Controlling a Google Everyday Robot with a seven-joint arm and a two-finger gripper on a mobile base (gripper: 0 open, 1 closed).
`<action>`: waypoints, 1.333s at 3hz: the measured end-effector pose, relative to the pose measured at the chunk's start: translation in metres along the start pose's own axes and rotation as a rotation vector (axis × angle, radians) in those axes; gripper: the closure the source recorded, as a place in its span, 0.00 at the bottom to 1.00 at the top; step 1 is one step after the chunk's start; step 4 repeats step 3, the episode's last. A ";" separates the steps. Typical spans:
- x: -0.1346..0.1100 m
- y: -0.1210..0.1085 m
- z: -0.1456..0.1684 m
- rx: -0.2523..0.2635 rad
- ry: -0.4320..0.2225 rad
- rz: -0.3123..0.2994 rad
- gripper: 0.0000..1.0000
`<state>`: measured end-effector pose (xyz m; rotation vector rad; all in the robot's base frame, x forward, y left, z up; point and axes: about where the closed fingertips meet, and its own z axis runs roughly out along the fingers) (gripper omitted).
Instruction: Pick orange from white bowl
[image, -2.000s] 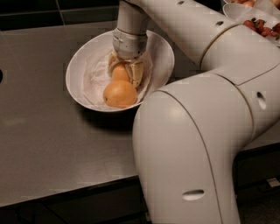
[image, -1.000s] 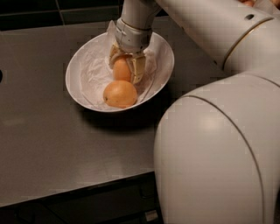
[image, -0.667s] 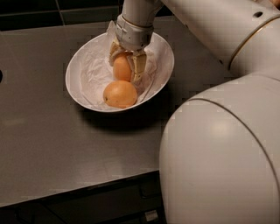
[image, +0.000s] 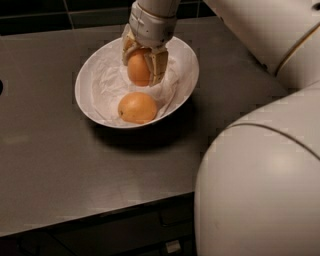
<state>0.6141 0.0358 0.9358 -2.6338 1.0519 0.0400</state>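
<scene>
The white bowl (image: 185, 80) with a crinkled paper liner stands on the dark counter, left of centre. My gripper (image: 141, 67) reaches down into it from above and is shut on the orange (image: 137, 69), a deep-orange smooth fruit held between the two tan fingers (image: 157, 64), slightly above the liner. A larger, paler yellow-orange fruit (image: 137, 107) lies in the front part of the bowl, just below the held orange and apart from it.
The grey counter (image: 60, 165) runs to a front edge at the bottom left. My white arm (image: 265, 185) fills the right side and hides that part of the counter. A dark tiled wall (image: 50, 10) lies behind the bowl.
The gripper, earlier low over both fruits, has closed on the orange and raised it a little toward the back of the bowl. The paler fruit stays in place.
</scene>
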 end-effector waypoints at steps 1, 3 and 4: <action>-0.009 -0.001 -0.018 0.025 0.027 -0.016 1.00; -0.019 -0.002 -0.035 0.051 0.052 -0.023 1.00; -0.019 -0.002 -0.035 0.051 0.052 -0.023 1.00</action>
